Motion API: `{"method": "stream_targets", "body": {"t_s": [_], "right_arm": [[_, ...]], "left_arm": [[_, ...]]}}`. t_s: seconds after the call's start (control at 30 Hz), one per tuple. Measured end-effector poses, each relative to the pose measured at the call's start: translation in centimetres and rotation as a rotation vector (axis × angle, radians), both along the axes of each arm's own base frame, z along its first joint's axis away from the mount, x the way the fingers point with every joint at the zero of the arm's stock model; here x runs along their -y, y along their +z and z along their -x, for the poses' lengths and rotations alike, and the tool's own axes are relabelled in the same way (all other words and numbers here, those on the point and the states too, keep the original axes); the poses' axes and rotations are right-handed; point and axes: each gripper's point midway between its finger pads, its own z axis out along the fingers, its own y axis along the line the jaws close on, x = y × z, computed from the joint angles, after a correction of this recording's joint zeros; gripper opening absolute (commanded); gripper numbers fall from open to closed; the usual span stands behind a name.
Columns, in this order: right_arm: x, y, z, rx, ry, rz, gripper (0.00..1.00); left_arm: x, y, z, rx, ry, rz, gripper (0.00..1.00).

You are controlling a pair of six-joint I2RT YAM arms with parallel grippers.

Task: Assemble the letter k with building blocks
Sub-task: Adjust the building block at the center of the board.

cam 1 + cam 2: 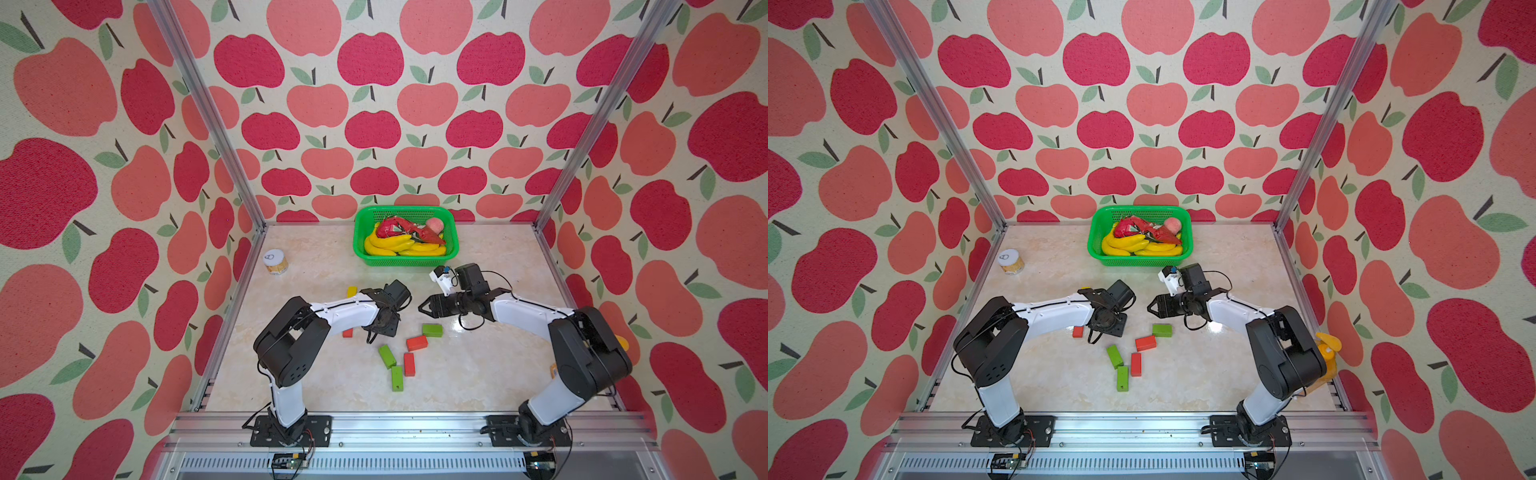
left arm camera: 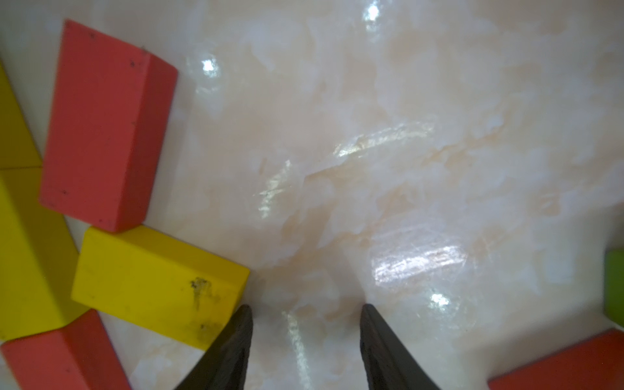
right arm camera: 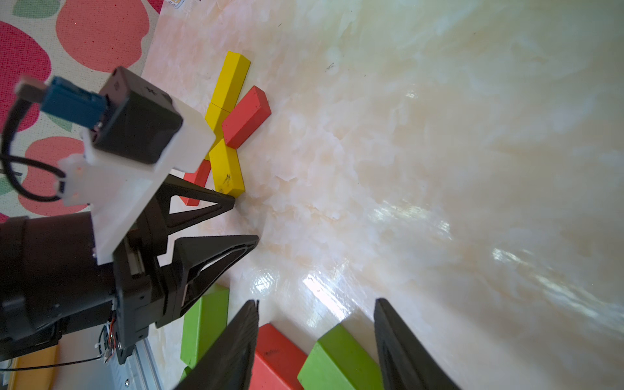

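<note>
Currently: a partial figure lies on the table (image 1: 332, 390) beneath the left wrist. In the right wrist view, the yellow spine blocks (image 3: 233, 79) lie end to end in a line. The red spine block (image 3: 195, 180) carries that line on and is partly hidden. The red arm block (image 3: 246, 116) and yellow arm block (image 3: 226, 169) branch from the same side of the line. They diverge, with their inner ends meeting. In both top views the left arm covers most of the figure.

Five loose blocks lie between the arms, toward the front rail. The far green block (image 1: 432, 330) is just beside the far red block (image 1: 417, 343). The slanted green block (image 1: 387, 356), near red block (image 1: 409, 364) and near green block (image 1: 397, 378) are close together.

Left gripper (image 2: 307, 312): pointed down, jaws apart over bare table, nothing between them. One fingertip is just beside the free end of the yellow arm block; I cannot tell whether they touch.

Right gripper (image 1: 420, 308): held slanting down above the table, aimed toward the left wrist. Its jaws are apart and hold nothing.

Against the back wall stands a green basket (image 1: 405, 262) holding toy bananas (image 1: 395, 246). A small jar (image 1: 275, 262) sits near the left wall.
</note>
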Motion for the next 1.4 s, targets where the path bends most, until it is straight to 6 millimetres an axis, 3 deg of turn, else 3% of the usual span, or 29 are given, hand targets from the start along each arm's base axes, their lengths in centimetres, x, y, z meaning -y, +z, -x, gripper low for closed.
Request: {"method": "stream_targets", "body": {"t_s": [0.5,0.7,0.9,1.03,1.2,1.4], "right_arm": [[-0.1,0.1,0.1,-0.003,0.005,-0.005,0.58],[-0.1,0.1,0.1,-0.003,0.005,-0.005,0.58],[-0.1,0.1,0.0,-0.001,0.004,-0.006,0.58],[-0.1,0.1,0.0,0.002,0.002,-0.010,0.59],[-0.2,0.2,-0.1,0.007,0.002,-0.013,0.58],[-0.2,0.2,-0.1,0.008,0.002,-0.014,0.59]], "left_arm": [[0.2,0.0,-0.1,-0.006,-0.008,0.017,0.58],[0.8,1.7,-0.4,0.024,-0.038,0.056,0.58],[1.9,3.9,-4.2,0.083,-0.007,0.104,0.55],[2.1,3.5,-6.3,0.094,0.014,0.092,0.56],[2.0,2.6,-7.6,0.110,0.002,0.028,0.64],[-0.1,2.8,-7.5,0.117,-0.077,-0.008,0.65]]}}
